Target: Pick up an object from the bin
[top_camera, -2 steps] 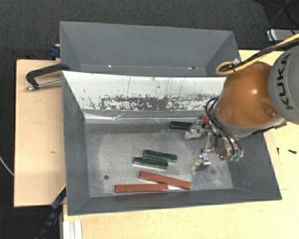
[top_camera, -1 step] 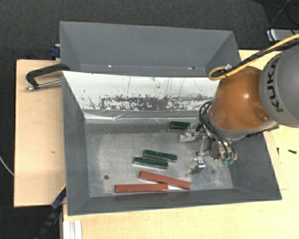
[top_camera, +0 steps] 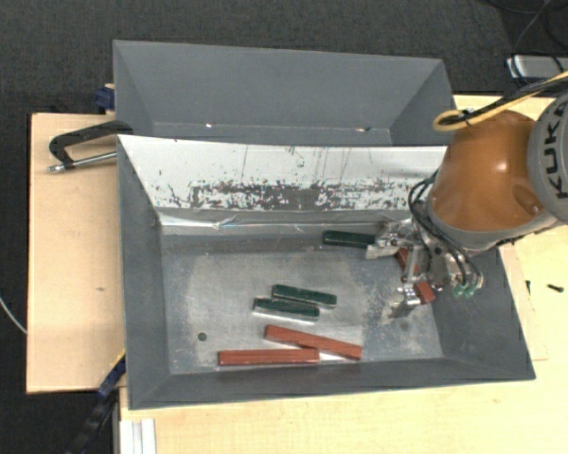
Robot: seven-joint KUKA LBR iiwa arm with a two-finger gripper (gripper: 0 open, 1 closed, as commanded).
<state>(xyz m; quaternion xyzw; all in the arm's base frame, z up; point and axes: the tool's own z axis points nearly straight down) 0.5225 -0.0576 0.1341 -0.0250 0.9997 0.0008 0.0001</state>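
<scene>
My gripper (top_camera: 413,277) hangs low over the right end of the bin floor, under the orange cover. A dark green bar (top_camera: 348,239) lies just to its left, against the foot of the back wall. A small reddish piece (top_camera: 423,293) shows at the gripper's lower end; I cannot tell whether it is a loose thing or part of the gripper. Two dark green bars (top_camera: 304,297) (top_camera: 286,307) lie side by side in the middle of the floor, well left of the gripper.
Two red-brown bars (top_camera: 313,342) (top_camera: 268,357) lie near the front wall, the longer one nearer the front. The arm comes in over the right rim. Bare floor lies at the left of the bin and between the bars and the gripper.
</scene>
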